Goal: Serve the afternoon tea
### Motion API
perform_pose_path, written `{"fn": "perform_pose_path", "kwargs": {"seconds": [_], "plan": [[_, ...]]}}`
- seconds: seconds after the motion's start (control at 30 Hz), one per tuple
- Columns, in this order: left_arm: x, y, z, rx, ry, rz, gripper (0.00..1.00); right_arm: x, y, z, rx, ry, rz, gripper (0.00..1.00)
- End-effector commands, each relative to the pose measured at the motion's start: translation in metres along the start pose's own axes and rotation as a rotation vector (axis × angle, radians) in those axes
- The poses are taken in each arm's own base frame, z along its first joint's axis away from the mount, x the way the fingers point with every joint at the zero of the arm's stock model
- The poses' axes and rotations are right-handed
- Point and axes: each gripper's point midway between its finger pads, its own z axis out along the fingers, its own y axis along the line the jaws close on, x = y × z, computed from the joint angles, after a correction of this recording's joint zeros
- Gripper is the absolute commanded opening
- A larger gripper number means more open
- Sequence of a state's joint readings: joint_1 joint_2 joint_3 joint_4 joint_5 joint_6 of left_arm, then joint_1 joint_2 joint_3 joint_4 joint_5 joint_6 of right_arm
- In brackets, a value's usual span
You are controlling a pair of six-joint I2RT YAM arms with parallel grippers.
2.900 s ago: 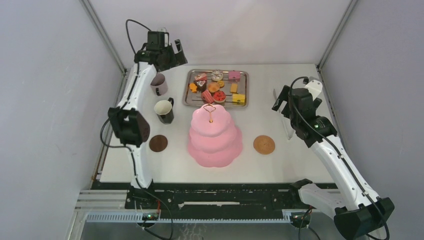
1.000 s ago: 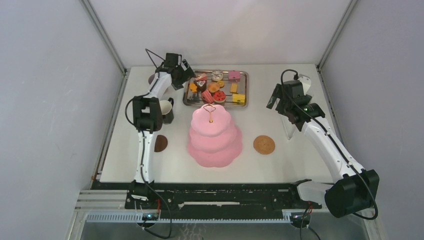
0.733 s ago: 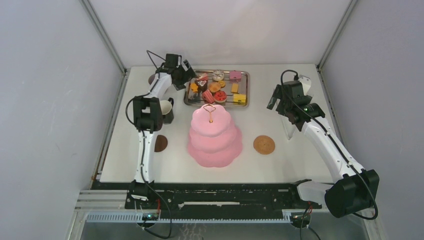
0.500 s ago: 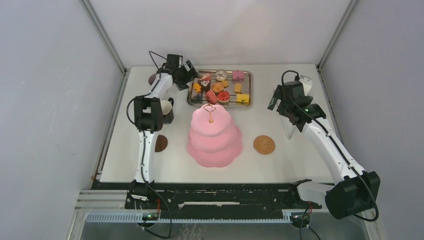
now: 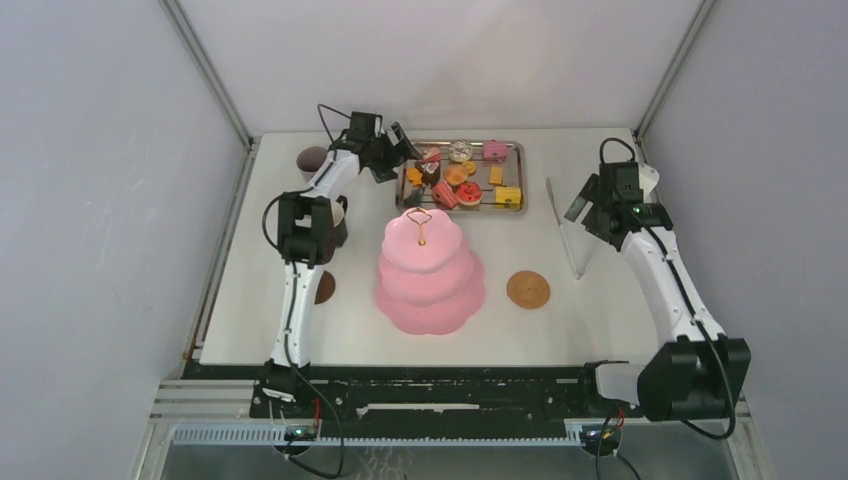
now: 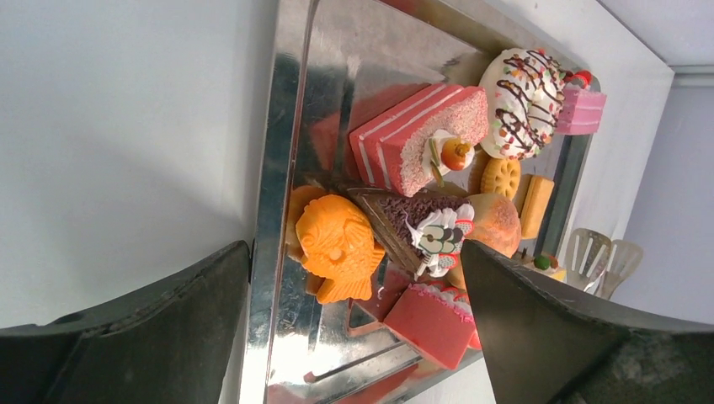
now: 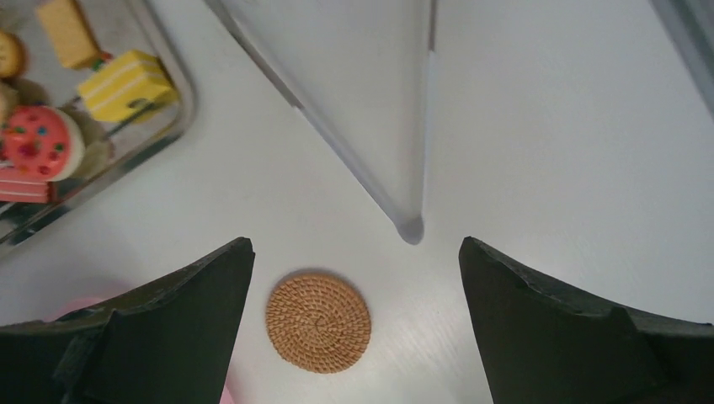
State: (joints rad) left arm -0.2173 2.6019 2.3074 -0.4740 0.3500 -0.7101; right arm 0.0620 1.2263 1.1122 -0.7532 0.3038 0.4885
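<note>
Tray [image 5: 524, 178] slid toward 3 o'clock; left gripper [image 6: 355, 251], wide and empty like right gripper [image 7: 354, 244], straddles its rim, so I risk shoving it again.

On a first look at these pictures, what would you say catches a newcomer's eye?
The pink three-tier stand stands bare in the middle of the table. Behind it, a steel tray crowded with colourful toy cakes draws the eye, with the open left gripper at its left end.
</note>
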Motion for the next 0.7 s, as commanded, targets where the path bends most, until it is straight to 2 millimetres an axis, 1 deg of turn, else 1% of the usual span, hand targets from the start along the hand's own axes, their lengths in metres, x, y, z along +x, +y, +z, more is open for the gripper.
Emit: {"fn": "perform_pose_path", "kwargs": {"seconds": [0.0,0.07,0.1,0.2,0.27,0.37,0.43,0.5,0.57,0.67], "plan": [[0.013,-0.021,-0.009,0.049,0.029,-0.015,1.0,0.024,-0.009,0.02,0.03,0.174,0.089,1.0],[0.012,-0.025,-0.013,0.044,0.021,-0.003,1.0,0.03,-0.014,0.033,0.044,0.212,0.114,1.0],[0.01,-0.024,-0.017,0.034,0.018,-0.004,1.0,0.032,-0.013,0.04,0.035,0.218,0.117,1.0],[0.004,-0.021,-0.028,0.011,0.031,0.007,1.0,0.041,-0.011,0.06,0.014,0.232,0.07,1.0],[-0.006,-0.012,-0.038,-0.008,0.028,0.004,1.0,0.045,-0.011,0.069,0.013,0.243,0.029,1.0],[-0.017,-0.008,-0.058,-0.025,0.004,0.034,1.0,0.051,-0.02,0.082,0.05,0.264,-0.023,1.0],[-0.021,-0.012,-0.072,-0.027,-0.014,0.061,1.0,0.059,-0.022,0.091,0.054,0.3,-0.048,1.0],[-0.025,-0.021,-0.088,-0.022,-0.024,0.094,1.0,0.066,-0.022,0.098,0.051,0.339,-0.075,1.0],[-0.031,-0.03,-0.106,-0.027,-0.033,0.139,1.0,0.072,-0.025,0.104,0.061,0.362,-0.101,1.0],[-0.043,-0.037,-0.135,-0.043,-0.077,0.168,1.0,0.078,-0.028,0.112,0.053,0.392,-0.115,1.0]]}}
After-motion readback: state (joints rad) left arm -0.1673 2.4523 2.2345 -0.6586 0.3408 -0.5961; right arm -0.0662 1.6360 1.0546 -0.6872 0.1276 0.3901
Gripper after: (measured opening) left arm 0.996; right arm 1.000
